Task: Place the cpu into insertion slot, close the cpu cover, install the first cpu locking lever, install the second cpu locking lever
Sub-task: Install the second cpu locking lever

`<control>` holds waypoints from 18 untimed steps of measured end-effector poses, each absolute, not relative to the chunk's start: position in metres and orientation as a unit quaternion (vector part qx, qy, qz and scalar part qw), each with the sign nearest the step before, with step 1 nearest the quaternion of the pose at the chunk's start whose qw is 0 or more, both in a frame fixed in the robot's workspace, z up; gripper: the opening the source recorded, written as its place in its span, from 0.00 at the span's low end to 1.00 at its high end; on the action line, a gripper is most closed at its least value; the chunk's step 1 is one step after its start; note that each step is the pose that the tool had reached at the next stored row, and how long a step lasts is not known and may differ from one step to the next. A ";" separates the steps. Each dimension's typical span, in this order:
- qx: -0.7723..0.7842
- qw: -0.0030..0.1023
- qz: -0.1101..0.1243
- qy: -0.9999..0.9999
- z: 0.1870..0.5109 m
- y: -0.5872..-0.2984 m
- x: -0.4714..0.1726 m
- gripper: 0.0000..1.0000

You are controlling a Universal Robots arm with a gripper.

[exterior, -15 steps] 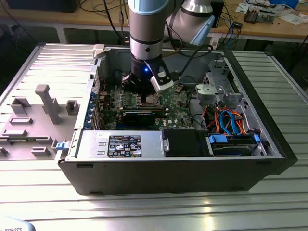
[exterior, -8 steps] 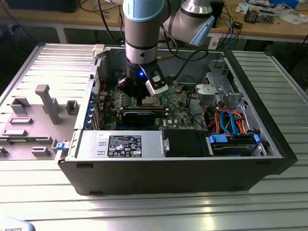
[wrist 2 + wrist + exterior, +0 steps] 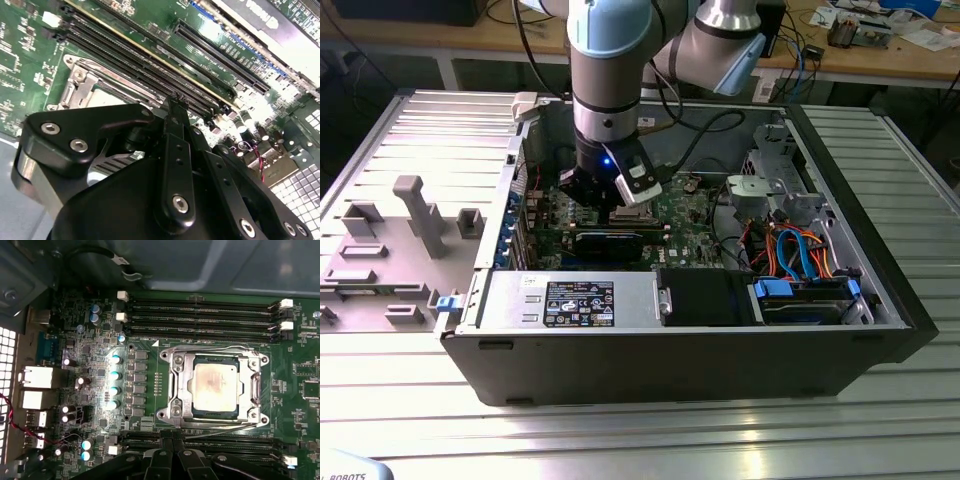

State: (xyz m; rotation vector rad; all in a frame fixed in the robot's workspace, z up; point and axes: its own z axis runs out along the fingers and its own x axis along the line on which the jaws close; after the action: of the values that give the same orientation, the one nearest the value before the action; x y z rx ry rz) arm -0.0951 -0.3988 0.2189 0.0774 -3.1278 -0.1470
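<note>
In the first wrist view the cpu (image 3: 216, 388) lies flat in the insertion slot (image 3: 163, 414) on the green motherboard. The silvery cpu cover (image 3: 176, 385) lies down around it, its window framing the chip. Thin wire levers run along two opposite sides of the cover, one (image 3: 200, 348) by the far memory slots and one (image 3: 220, 428) on the gripper's side. My gripper (image 3: 172, 439) hovers beside that nearer lever, fingers shut together with nothing seen between them. The second wrist view shows the fingertips (image 3: 175, 102) over memory slots next to the socket's metal frame (image 3: 80, 82). From outside, the gripper (image 3: 617, 205) reaches down into the open computer case.
Long black memory slots (image 3: 200, 315) flank the socket on both sides. A black graphics card (image 3: 610, 242) lies just in front of the gripper. The power supply (image 3: 570, 298), drive bay and coloured cables (image 3: 800, 250) crowd the case. A grey fixture (image 3: 410, 215) stands at the exterior view's left.
</note>
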 end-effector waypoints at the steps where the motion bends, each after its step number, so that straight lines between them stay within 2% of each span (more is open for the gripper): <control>1: 0.025 0.005 -0.048 -0.999 0.218 -0.399 -0.095 0.11; 4: 0.026 0.005 -0.052 -0.998 0.217 -0.402 -0.096 0.11; 11: 0.027 0.004 -0.078 -0.997 0.208 -0.406 -0.098 0.11; 18: 0.027 0.004 -0.088 -0.996 0.206 -0.406 -0.099 0.11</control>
State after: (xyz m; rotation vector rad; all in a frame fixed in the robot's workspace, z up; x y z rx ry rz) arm -0.0994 -0.4065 0.2062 0.0843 -3.1205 -0.2764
